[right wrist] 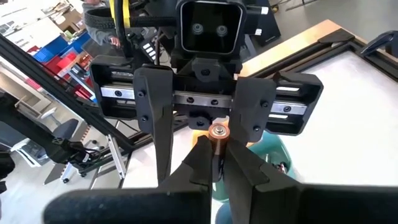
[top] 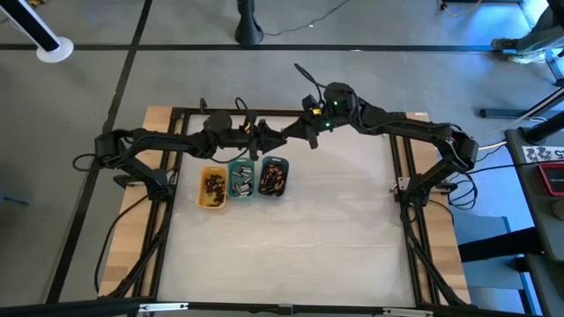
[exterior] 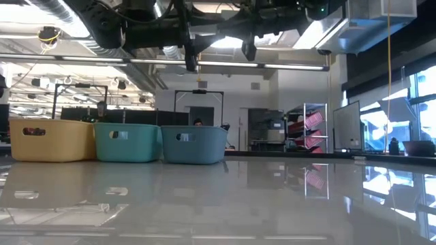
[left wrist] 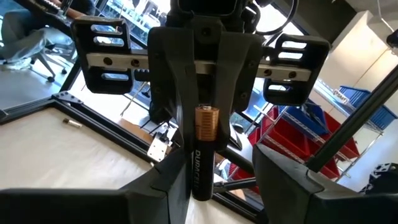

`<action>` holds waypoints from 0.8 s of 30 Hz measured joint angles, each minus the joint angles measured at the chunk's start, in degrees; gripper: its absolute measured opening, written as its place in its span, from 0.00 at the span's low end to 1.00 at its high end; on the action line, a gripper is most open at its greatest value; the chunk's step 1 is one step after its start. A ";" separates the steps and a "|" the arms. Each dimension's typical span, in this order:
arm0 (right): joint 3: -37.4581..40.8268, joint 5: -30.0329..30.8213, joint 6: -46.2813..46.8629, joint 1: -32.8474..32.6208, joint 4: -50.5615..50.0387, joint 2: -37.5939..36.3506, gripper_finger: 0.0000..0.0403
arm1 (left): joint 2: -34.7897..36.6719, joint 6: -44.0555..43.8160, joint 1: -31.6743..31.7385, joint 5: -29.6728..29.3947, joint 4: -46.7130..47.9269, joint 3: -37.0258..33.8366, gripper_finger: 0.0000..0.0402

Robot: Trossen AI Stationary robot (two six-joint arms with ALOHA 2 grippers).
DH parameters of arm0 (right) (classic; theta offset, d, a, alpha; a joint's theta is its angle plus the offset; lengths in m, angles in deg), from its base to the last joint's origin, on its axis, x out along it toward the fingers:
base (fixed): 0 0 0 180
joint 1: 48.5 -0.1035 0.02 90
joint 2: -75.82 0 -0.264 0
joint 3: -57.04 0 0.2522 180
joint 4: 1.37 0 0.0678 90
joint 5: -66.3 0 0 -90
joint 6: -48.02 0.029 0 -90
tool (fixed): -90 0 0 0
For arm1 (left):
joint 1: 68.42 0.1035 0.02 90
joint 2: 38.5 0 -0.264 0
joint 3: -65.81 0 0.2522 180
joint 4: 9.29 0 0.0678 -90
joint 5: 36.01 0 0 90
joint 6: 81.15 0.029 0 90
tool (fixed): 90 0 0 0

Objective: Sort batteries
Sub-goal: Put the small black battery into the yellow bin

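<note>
Over the worktop (top: 308,229), trays (top: 202,187) lie below both end effectors; the right end effector (right wrist: 216,146) grasps the battery (left wrist: 205,124); the left end effector (top: 256,135) stands released around it; it should clench squarely before the right lets go.

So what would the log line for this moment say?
stage: handover above trays | battery: between both arms | right gripper: shut on battery | left gripper: fingers around it | yellow tray, green tray, blue tray: hold batteries

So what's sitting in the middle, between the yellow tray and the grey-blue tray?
The small oblong green tray, holding silvery batteries, sits between the yellow tray and the grey-blue tray. The high view shows it best.
</note>
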 joint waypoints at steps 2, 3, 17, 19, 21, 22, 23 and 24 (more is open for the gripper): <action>0.00 -0.10 0.02 0.00 0.02 0.02 0.05 | 0.00 0.28 0.00 0.00 0.00 0.00 0.39; 0.00 -0.29 0.02 0.00 -0.03 0.02 0.05 | 0.00 0.65 0.00 0.01 0.02 0.00 0.39; 0.00 -1.00 0.06 0.00 -0.46 0.02 0.05 | 0.00 1.79 1.19 1.89 1.39 0.00 0.10; 0.00 -1.06 0.04 0.00 -0.47 0.02 0.05 | 0.00 2.28 1.25 2.51 1.40 0.00 0.06; 0.00 -1.07 0.04 0.00 -0.50 0.02 0.05 | 0.00 2.34 1.27 2.60 1.40 0.00 0.06; 0.00 -1.07 0.04 0.00 -0.52 0.02 0.05 | 0.00 2.34 1.27 2.60 1.40 0.00 0.06; 0.00 -1.07 0.04 0.00 -0.50 0.02 0.05 | 0.00 2.33 1.25 2.60 1.40 0.00 0.06; 0.00 -1.07 0.04 0.00 -0.50 0.02 0.05 | 0.00 2.33 1.25 2.61 1.40 0.00 0.06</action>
